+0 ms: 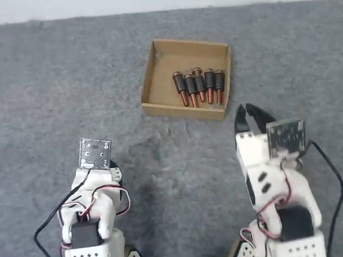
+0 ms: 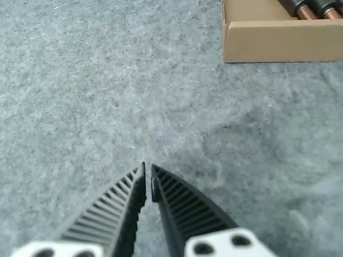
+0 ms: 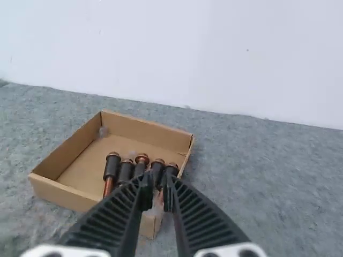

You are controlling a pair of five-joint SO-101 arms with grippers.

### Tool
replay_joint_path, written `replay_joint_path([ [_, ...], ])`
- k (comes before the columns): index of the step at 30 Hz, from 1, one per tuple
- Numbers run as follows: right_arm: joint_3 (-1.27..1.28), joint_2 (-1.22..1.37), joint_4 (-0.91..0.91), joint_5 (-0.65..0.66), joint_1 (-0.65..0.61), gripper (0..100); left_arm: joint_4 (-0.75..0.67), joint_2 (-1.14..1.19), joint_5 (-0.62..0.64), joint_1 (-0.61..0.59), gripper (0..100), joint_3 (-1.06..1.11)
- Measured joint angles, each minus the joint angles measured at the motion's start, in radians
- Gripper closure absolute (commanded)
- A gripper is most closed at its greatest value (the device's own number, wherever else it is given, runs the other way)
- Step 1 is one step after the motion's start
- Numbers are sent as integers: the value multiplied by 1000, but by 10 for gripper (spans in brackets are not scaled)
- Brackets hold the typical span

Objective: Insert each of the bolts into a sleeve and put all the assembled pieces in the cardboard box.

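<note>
**Five Bolts Are Lying in the Box**

The two arms are sitting side by side at the near edge of the gray mat [image 1: 47, 85]. The left gripper [image 2: 148, 170] is hanging low over the mat. Its fingers are almost touching, with just a thin crack between them, and they are holding nothing. The right gripper [image 3: 155, 184] is pointing at the box [image 1: 182, 111], just short of its near corner. Its fingers are nearly closed too, and they are holding nothing.

Farther out, the box is lying open on the mat. Five bolts [image 1: 194, 100] are lying in it in a row, each one sitting in a black sleeve [image 1: 209, 78]. They are resting on the right arm's side of the box. A white wall [image 3: 214, 53] is standing behind.
</note>
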Motion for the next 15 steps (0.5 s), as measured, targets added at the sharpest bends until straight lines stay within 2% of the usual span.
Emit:
replay_joint_path([
  [2,8,-66,28,0,14,991,0,0,0,0,988,0],
  [6,44,-29,44,0,46,991,0,0,0,0,988,0],
  [15,313,-48,49,-2,46,991,0,0,0,0,988,0],
])
